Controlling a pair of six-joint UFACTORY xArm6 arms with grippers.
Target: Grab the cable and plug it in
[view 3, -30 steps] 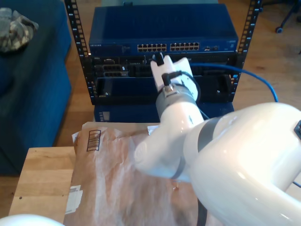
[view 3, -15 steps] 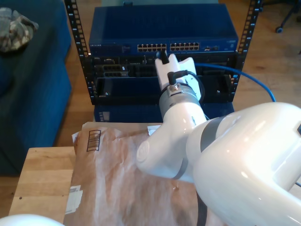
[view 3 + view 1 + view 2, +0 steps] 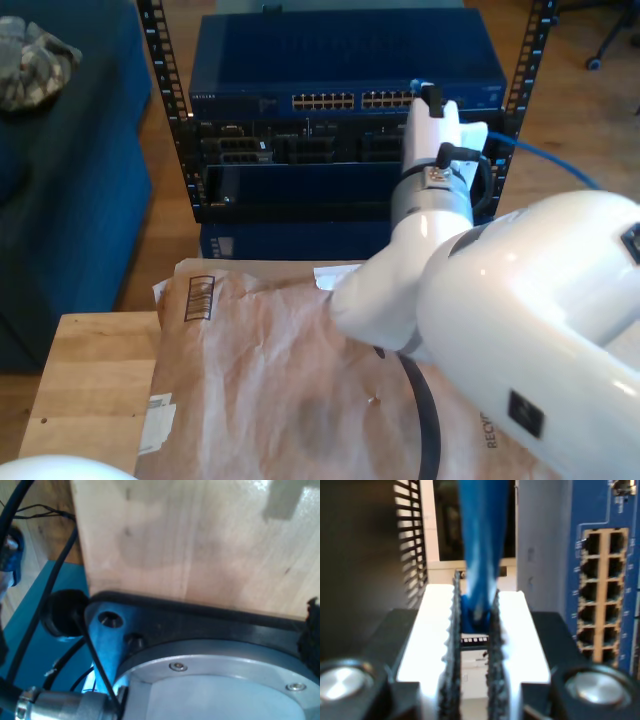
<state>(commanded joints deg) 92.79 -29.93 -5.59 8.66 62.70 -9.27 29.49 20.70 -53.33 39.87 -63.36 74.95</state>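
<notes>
1. First wrist view: a pale wooden worktop and a metal mounting flange are seen. The first tool is spread.
2. Second wrist view: the cable is pinched between the pads of the second tool, held endwise so the plug can be aimed at the ports.
3. Exterior view: the tool is held at the switch, near the ports' end towards the exterior view's right, apparently for insertion.

My second claw gripped the blue cable between its toothed pads; a blue switch showed 2 port columns beside it.
</notes>
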